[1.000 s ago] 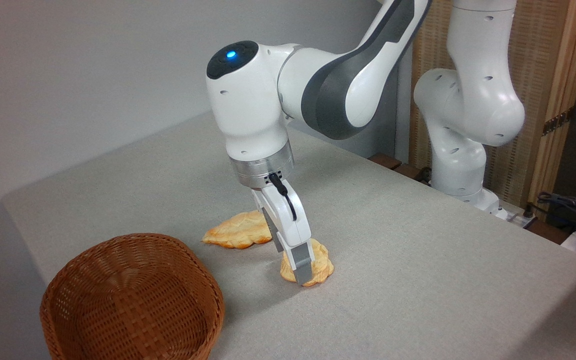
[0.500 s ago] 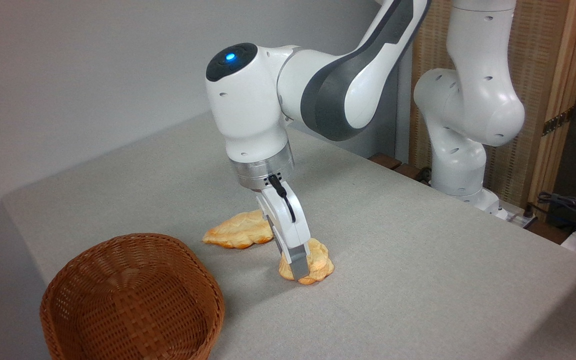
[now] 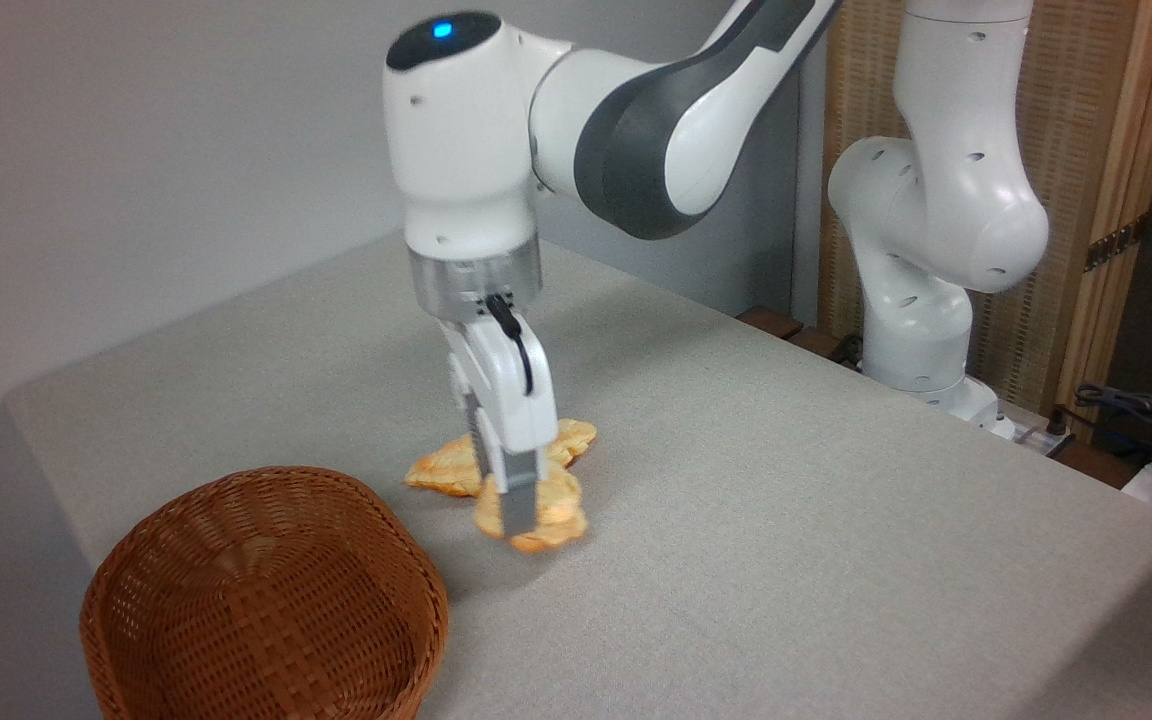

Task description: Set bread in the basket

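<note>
The bread [image 3: 554, 517], a small golden-orange bun with lobed edges, hangs a little above the grey tabletop with a shadow under it. My gripper [image 3: 519, 525] points straight down and is shut on the bun, with its near finger crossing the bun's front. The basket [image 3: 266, 600], a round brown wicker bowl, stands at the lower left with nothing in it; the bun is to its right and slightly behind its rim.
A longer, flatter bread [image 3: 446, 468] lies on the table [image 3: 836, 520] just behind the gripper, partly hidden by it. The arm's white base [image 3: 921, 330] rises at the back right. Cables [image 3: 1136, 410] lie at the far right edge.
The gripper has risen and shifted left toward the basket, carrying the bun off the table. The flat bread and the basket have not moved.
</note>
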